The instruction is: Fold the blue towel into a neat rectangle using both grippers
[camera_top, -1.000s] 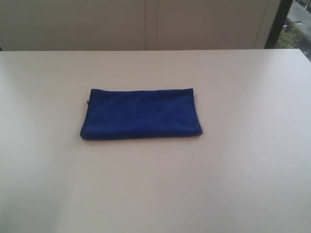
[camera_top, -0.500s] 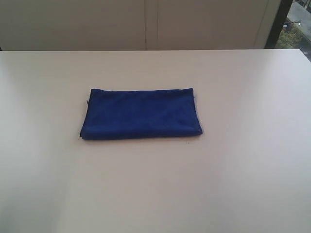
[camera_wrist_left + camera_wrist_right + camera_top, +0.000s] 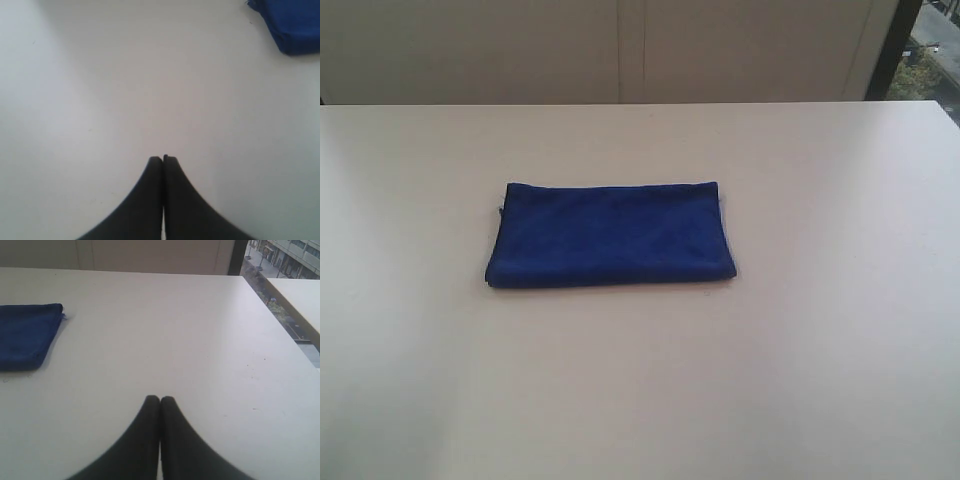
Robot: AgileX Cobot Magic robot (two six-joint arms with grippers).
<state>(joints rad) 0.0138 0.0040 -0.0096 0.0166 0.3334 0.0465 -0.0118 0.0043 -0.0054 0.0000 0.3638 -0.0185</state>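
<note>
The folded towel [image 3: 610, 235] lies mid-tabletop [image 3: 800, 380], its long axis running side to side. Both the left fingers [image 3: 150, 192] and right fingers [image 3: 147, 432] are pressed together, empty, well clear of the towel's opposite short ends, neither plainly nearer.

I see a pale tabletop [image 3: 640, 380], a beige panelled wall [image 3: 520, 50] behind it, and a dark window frame [image 3: 895, 45] with buildings [image 3: 295, 250] outside.

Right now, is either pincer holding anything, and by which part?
Nothing is held. Both the left pincer and right pincer are shut and empty, away from the blue towel.
</note>
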